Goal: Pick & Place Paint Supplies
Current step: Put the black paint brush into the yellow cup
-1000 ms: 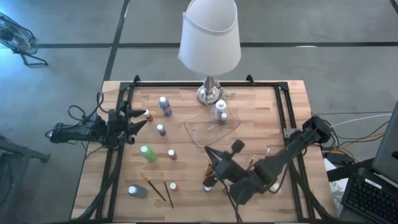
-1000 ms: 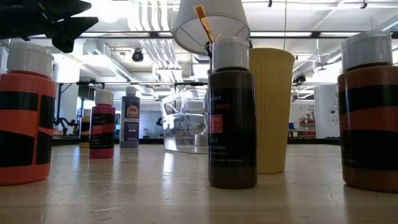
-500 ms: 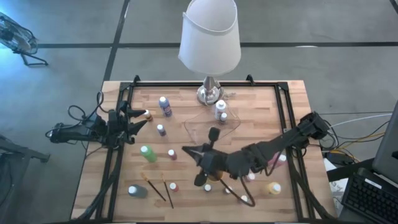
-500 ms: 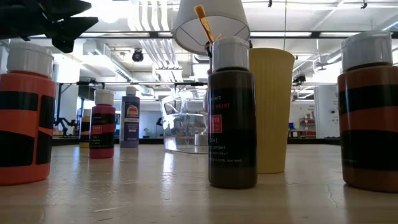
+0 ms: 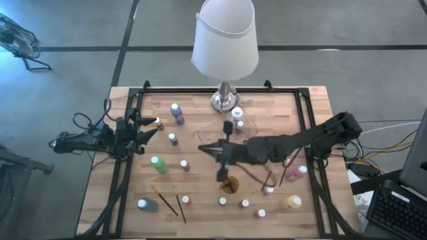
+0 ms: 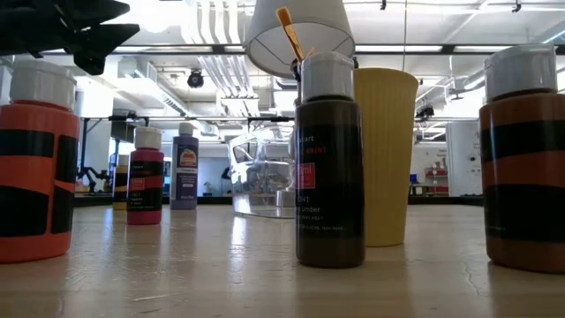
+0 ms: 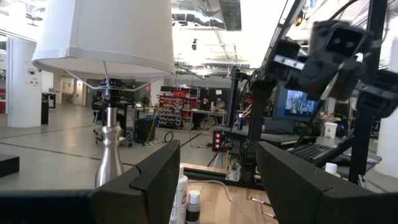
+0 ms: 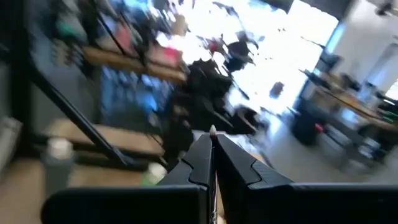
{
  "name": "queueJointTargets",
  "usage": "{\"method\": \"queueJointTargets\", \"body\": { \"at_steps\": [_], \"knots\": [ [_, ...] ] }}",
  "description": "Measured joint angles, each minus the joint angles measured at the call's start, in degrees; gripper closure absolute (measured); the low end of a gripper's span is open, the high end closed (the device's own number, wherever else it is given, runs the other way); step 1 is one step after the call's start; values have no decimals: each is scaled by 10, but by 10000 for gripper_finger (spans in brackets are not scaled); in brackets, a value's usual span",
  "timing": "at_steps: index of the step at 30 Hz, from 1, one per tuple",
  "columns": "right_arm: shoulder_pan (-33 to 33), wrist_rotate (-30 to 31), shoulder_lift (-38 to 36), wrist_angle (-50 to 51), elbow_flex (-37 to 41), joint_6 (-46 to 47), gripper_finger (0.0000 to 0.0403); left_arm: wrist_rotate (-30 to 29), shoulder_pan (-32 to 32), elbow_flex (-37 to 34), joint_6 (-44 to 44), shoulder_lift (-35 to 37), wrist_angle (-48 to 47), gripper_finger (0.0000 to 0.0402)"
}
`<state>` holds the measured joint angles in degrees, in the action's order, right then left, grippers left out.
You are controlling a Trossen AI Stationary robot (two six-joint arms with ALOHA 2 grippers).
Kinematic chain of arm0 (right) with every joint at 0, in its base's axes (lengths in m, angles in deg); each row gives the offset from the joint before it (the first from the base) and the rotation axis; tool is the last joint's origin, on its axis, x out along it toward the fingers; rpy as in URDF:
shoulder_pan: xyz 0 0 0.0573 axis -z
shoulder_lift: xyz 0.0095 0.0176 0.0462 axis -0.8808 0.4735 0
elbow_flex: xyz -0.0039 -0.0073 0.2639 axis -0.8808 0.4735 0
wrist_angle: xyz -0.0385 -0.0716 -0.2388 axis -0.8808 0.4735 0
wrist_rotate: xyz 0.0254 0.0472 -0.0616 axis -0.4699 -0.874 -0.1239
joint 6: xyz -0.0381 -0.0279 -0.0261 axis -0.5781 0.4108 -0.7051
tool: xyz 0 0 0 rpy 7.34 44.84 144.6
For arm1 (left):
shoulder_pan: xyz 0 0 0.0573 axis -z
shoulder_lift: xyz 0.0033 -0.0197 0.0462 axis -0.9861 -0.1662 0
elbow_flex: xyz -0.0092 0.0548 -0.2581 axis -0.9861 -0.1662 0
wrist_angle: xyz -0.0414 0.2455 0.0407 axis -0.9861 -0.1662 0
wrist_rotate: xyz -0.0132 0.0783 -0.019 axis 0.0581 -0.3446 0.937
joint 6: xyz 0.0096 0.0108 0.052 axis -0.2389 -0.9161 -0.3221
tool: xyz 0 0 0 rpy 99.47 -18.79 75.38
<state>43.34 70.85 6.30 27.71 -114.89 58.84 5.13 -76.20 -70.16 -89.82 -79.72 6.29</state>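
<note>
**Front edge.** Small white-capped bottles [image 5: 245, 203] stand upright and well apart. Two loose brushes [image 5: 172, 201] lie flat beside a grey bottle [image 5: 147, 205]. A cup [image 5: 230, 185] sits just behind them, with a brush handle [image 6: 287, 26] standing in it.

**Mid-table.** The right gripper [image 5: 205, 147] hangs over the clear tray [image 5: 210, 133], its arm stretched high above the table. Its fingers are pressed together on a thin pale tip [image 8: 212, 132]. This is probably a brush, though the blurred wrist view leaves that unsure. A green bottle [image 5: 159, 164] stands off to one side.

**Left edge.** The left gripper [image 5: 152, 127] is parked, fingers spread, holding nothing.

**Far.** A purple bottle [image 5: 177, 113] and a white bottle [image 5: 238, 122] stand near the lamp [image 5: 225, 40].

**Hazards.** A pinch on so slim a handle may let it swivel or slip free. The high forearm is well clear of the bottles beneath it. The white bottle stands close to the gripper's body.

**Item held.** Very thin, light and pale at the tip. Only that tip shows.
</note>
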Motion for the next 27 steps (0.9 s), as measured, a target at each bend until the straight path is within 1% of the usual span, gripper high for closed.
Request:
{"method": "queueJointTargets", "body": {
  "at_steps": [2, 4, 6, 9, 13, 16, 18, 23, 27],
  "knots": [
    [-1, -29, -34, -63, 59, -11, 394, 0, 0, 0, 0, 0, -1, 183],
    [-12, -40, -65, -152, 125, -32, 394, 0, 0, 0, 0, 0, -1, 183],
    [-24, -41, -98, -222, 196, -47, 394, 0, 0, 0, 0, -1, -4, 183],
    [-41, -37, -133, -329, 292, -44, 394, 0, 0, 0, 0, -4, -8, 183],
    [-70, -35, -145, -461, 380, -56, 394, 0, 0, 0, 0, -6, -13, 183],
    [-90, -37, -138, -523, 412, -81, 394, 0, 0, 0, 0, -6, -14, 183],
    [-100, -36, -130, -538, 423, -92, 394, 0, 0, 0, 0, -6, -15, 183],
    [-110, -35, -89, -577, 423, -92, 394, 0, 0, 0, 0, -7, -18, 183],
    [-113, -21, -46, -585, 410, -86, 394, 0, 0, 0, 0, -7, -18, 183]
  ]
}}
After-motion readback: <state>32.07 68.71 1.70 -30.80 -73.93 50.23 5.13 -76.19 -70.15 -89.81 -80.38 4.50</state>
